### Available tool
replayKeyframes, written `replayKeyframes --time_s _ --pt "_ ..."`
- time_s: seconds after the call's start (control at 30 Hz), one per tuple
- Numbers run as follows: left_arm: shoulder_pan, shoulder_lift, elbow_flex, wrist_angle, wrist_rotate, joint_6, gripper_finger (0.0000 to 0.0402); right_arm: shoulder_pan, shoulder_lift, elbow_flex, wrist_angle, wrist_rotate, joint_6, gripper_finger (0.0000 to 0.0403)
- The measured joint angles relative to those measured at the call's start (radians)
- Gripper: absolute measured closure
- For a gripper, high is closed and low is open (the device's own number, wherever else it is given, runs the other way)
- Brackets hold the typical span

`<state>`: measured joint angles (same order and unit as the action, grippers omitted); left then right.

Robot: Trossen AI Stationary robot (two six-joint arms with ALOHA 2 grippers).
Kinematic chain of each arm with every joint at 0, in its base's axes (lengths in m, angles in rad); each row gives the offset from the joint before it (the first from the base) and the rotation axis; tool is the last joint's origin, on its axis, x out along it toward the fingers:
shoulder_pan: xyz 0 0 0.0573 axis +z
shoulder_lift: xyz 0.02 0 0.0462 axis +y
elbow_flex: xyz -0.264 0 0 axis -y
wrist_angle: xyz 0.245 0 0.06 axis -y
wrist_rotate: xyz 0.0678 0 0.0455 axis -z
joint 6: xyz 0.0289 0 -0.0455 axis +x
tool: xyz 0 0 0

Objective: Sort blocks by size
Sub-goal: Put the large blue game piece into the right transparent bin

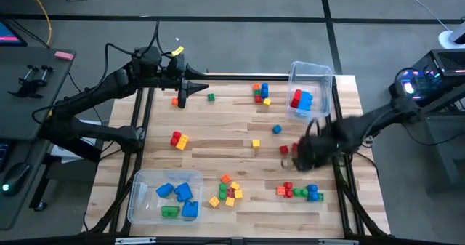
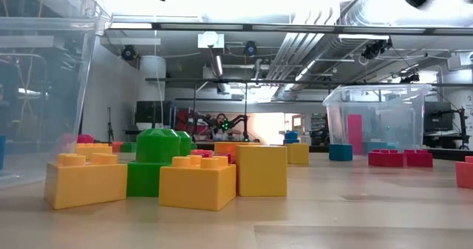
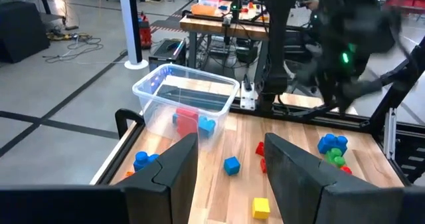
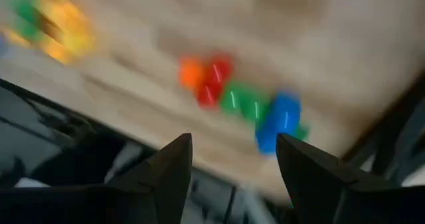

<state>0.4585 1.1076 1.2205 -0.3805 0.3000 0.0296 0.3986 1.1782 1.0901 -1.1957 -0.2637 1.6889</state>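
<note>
1. The left gripper sits in the upper left of the high view, over the far left part of the wooden table. Its jaws stand apart with nothing between them, as the left wrist view shows.
2. A clear bin at the lower left holds blue and green blocks.
3. Loose blocks lie across the middle: a red and yellow pair left of centre, a yellow, orange and red cluster near the lower edge, and a single yellow cube near the centre.
4. A second clear bin at the upper right holds red and blue blocks.
5. The right gripper hangs at centre right, above an orange, red, green and blue row. Its jaws are spread and hold nothing in the right wrist view.
</note>
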Motion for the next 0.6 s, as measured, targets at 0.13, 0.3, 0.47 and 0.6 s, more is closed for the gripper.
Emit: replayKeyframes --time_s 0.13,0.3,0.47,0.6 --pt "0.000 0.000 0.000 0.001 0.000 0.000 0.0241 0.134 0.000 -0.198 0.222 -0.042 0.283 0.0188" --pt "0.000 0.000 0.000 0.002 0.000 0.000 0.0241 0.217 0.000 -0.351 0.410 -0.021 0.546 0.0188" --pt "0.000 0.000 0.000 0.002 0.000 0.000 0.0241 0.244 0.002 -0.416 0.413 -0.028 0.633 0.0188" --pt "0.000 0.000 0.000 -0.002 0.000 0.000 0.0241 0.243 0.022 -0.418 0.410 -0.030 0.632 0.0188"
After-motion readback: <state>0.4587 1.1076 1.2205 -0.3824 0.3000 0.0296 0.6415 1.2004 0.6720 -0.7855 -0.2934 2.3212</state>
